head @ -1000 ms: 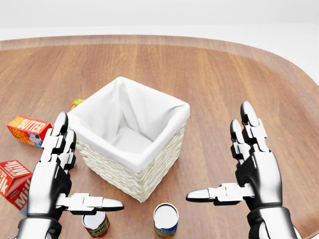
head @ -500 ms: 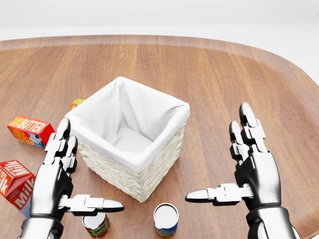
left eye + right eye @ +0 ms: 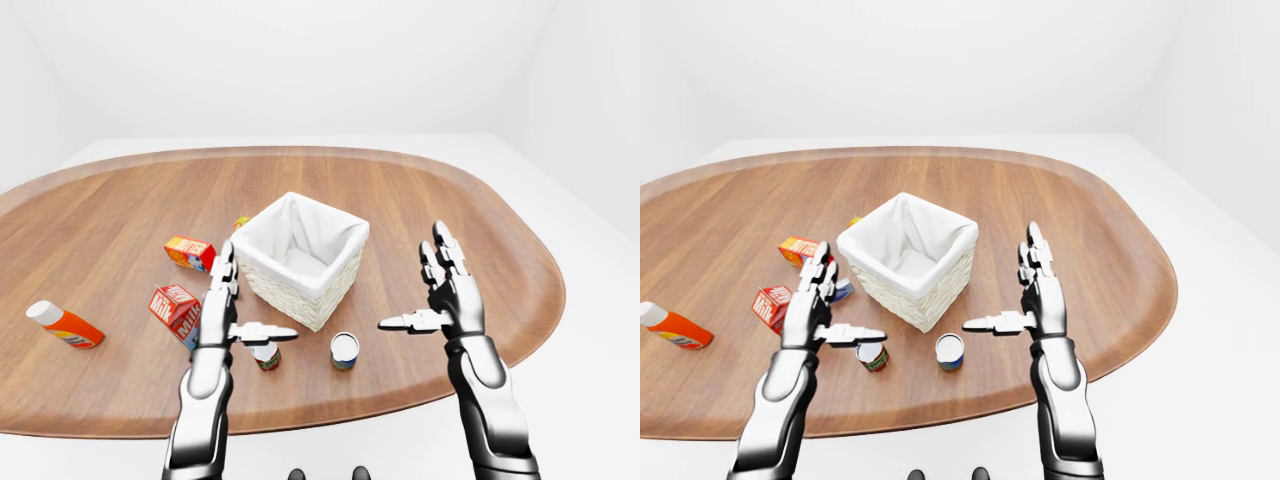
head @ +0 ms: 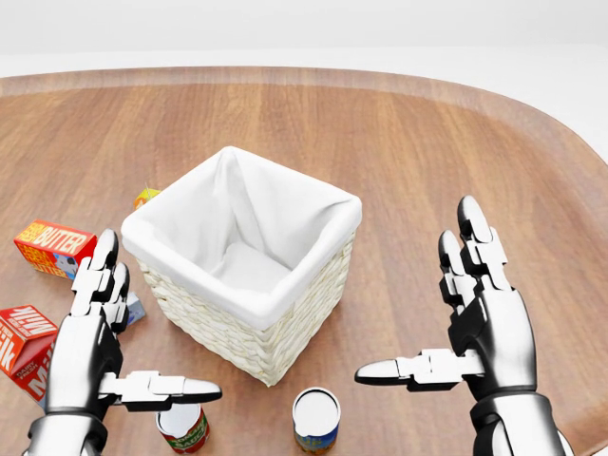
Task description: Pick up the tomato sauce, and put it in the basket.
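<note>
Head view shows the tomato sauce can (image 4: 183,427) standing on the wooden table (image 4: 427,142), directly under the thumb of the left hand (image 4: 90,356), not touched. Both hands are wide open; the right hand (image 4: 480,332) is at the right. The basket (image 4: 245,261) stands just beyond the can, with a second can (image 4: 315,418) to the right.

One wicker basket (image 4: 249,285) stands on the table (image 3: 450,210). Two cans: a red-labelled can (image 4: 183,428) and a blue-labelled can (image 4: 315,419). Two cartons, a butter box (image 4: 55,248) and a milk carton (image 4: 27,350), plus one orange bottle (image 3: 63,324).
</note>
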You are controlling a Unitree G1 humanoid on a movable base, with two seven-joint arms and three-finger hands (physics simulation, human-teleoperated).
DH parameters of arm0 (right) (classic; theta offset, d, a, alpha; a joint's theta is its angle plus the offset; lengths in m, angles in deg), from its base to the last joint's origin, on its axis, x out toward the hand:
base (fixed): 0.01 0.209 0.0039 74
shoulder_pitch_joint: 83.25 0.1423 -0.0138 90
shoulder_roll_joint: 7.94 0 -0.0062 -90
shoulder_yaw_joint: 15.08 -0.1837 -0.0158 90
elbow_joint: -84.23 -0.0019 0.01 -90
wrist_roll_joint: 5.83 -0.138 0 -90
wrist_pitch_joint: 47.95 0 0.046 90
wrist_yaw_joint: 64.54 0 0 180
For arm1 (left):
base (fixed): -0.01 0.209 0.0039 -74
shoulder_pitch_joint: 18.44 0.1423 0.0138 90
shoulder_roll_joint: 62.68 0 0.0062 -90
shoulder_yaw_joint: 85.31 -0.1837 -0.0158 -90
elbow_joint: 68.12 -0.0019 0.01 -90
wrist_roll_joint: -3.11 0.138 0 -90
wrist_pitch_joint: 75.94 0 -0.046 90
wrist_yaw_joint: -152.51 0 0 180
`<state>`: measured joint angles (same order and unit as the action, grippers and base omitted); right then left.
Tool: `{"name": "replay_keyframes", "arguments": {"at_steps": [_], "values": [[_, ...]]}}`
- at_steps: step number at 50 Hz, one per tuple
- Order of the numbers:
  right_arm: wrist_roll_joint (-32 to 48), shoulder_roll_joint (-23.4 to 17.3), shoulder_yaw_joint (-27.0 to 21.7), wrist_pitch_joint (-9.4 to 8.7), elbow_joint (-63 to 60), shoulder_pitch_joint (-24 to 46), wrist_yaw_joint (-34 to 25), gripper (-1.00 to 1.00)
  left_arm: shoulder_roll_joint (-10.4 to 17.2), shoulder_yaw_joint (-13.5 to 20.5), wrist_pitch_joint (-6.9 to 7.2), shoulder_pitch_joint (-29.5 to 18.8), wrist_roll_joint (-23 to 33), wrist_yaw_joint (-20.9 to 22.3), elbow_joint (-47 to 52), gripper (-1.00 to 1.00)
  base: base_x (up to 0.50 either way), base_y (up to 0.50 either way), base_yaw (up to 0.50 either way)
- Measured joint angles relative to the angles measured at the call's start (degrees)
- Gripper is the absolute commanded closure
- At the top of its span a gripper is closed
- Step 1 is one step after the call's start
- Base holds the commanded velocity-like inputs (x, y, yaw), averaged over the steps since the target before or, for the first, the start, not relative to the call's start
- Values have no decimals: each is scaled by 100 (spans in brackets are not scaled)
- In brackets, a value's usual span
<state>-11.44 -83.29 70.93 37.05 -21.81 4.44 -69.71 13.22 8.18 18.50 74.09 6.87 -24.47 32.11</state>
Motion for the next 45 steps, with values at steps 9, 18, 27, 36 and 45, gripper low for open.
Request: {"name": "replay_keyframes", "arguments": {"at_steps": [9, 18, 27, 36, 45], "values": [[-5, -3, -7, 0, 22, 8, 1, -100, 38, 42, -220, -47, 282, -133, -176, -100, 0, 0, 0], [-11, -7, -15, 0, 40, 19, 2, -100, 63, 59, -423, -84, 523, -230, -335, -100, 0, 0, 0], [-17, -11, -26, 0, 36, 26, 3, -100, 87, 67, -572, -114, 720, -292, -458, -100, 0, 0, 0], [-26, -21, -50, 0, 52, 48, 5, -100, 104, 57, -687, -120, 912, -327, -533, -100, 0, 0, 0], [-33, -27, -67, 0, 63, 61, 9, -100, 110, 41, -769, -112, 1047, -337, -590, -100, 0, 0, 0]]}}
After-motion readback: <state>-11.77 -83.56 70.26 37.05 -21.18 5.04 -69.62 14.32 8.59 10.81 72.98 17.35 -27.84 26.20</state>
